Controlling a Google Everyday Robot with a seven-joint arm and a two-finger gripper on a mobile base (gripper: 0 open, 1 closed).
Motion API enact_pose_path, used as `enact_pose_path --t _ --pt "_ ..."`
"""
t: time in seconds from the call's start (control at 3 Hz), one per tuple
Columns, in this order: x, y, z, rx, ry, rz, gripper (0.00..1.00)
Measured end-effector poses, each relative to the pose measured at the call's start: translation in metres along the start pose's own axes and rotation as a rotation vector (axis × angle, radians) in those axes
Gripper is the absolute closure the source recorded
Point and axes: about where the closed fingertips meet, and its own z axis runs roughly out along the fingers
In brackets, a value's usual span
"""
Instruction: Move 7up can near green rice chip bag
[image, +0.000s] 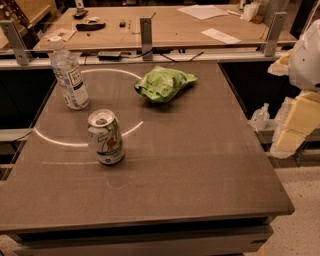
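Observation:
The 7up can (105, 137) stands upright on the left half of the brown table (200, 165); it is silver-white with green and red marks. The green rice chip bag (164, 83) lies crumpled further back, near the table's middle, up and to the right of the can. My gripper (296, 125) shows at the right edge of the camera view, beyond the table's right side. Its pale yellow parts hang below a white arm segment (307, 55). It is far from the can and holds nothing that I can see.
A clear plastic water bottle (69, 74) with a white label stands at the table's back left, behind the can. A second desk (165, 27) with papers and small items runs along the back behind metal posts. A small clear item (260, 118) sits off the right edge.

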Motion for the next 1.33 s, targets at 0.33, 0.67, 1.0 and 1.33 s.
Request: enact_pose_path --t 0.33,0.67,1.0,1.33 --pt "0.000 -0.001 -0.001 0.004 -0.005 0.003 0.00" --pt "0.006 -0.002 -0.003 0.010 -0.095 0.089 0.00" --pt "0.044 -0.006 0.014 0.035 -0.262 0.303 0.00" --pt "0.072 -0.010 0.032 0.087 -0.453 0.456 0.00"
